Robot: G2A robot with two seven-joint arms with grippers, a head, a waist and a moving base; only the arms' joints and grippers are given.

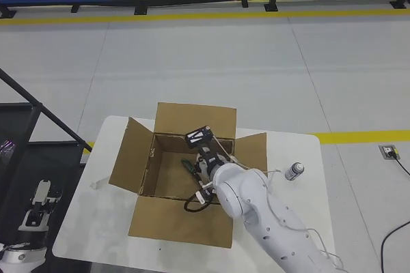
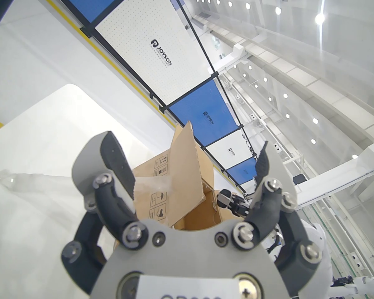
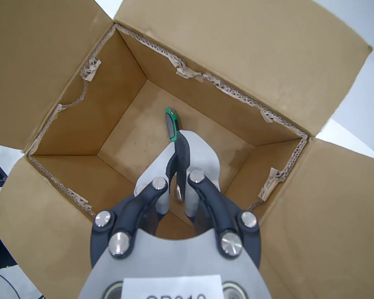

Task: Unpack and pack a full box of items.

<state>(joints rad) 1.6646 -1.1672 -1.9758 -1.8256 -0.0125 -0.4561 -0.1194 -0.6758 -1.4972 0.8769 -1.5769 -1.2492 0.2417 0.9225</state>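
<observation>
Top view first: the white tabletop (image 1: 96,211) takes up most of the lower half, and the big brown cardboard box (image 1: 181,222) sits in the middle of it. All four flaps are folded out, and the corrugated edges around the opening look torn and ragged. The walls are plain brown, and the outside has a few printed handling symbols.

The right arm comes in over the near right corner of the box and reaches down into the opening. In the right wrist view the right hand (image 3: 179,157) is shut on nothing, above a small tool (image 3: 171,122) with a green and black grip. The grip shows against the box floor beyond the fingertips, with a bit of shiny metal showing back between the fingers. Can't tell whether the tool touches the bottom.

The left hand (image 2: 187,150) is off past the left edge of the tabletop, well apart from the box, with its fingers spread wide and nothing between them.

Smallest thing: a little grey can (image 1: 295,170) with a dark top, on the tabletop near the box's right flap.
</observation>
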